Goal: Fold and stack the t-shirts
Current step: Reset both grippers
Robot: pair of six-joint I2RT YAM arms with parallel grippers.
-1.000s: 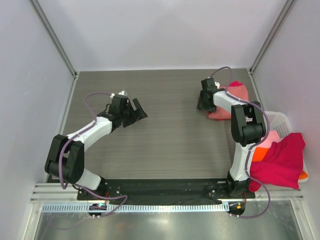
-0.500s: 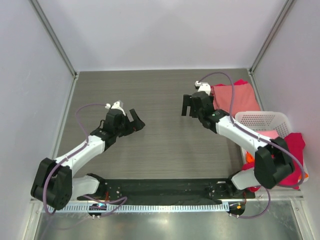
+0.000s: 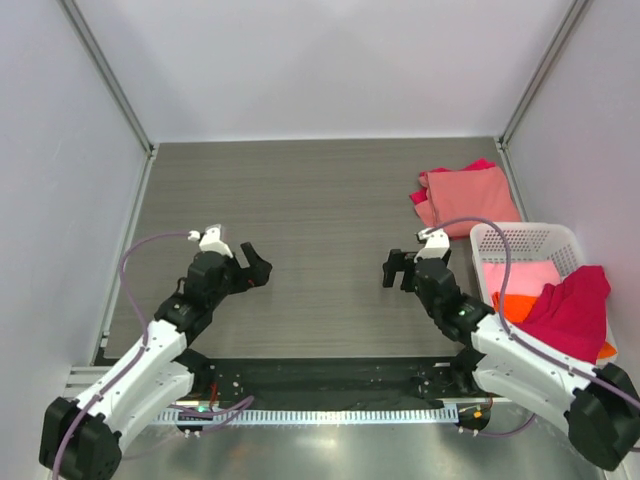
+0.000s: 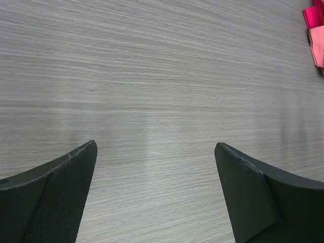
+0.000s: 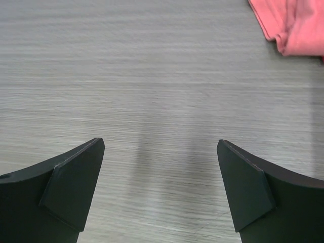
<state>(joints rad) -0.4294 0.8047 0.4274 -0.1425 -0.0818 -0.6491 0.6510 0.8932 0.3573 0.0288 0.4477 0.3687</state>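
A folded salmon-pink t-shirt (image 3: 468,195) lies at the table's far right, with a crimson-red t-shirt edge (image 3: 419,197) showing under it. It also shows at the top right of the right wrist view (image 5: 293,25) and of the left wrist view (image 4: 317,30). In the white lattice basket (image 3: 520,238) lie a crimson-red t-shirt (image 3: 570,315), a light pink t-shirt (image 3: 515,277) and an orange t-shirt (image 3: 510,305). My left gripper (image 3: 258,265) is open and empty over bare table at the near left. My right gripper (image 3: 393,268) is open and empty, near the middle, well short of the folded shirts.
Grey walls close the table on the left, back and right. The black base plate (image 3: 320,375) and a metal rail (image 3: 330,412) run along the near edge. The basket stands at the right edge, close beside my right arm.
Both arms have drawn back toward the near edge. The right gripper has left the folded salmon-pink shirt, which now lies flat and free. Both grippers stay open.
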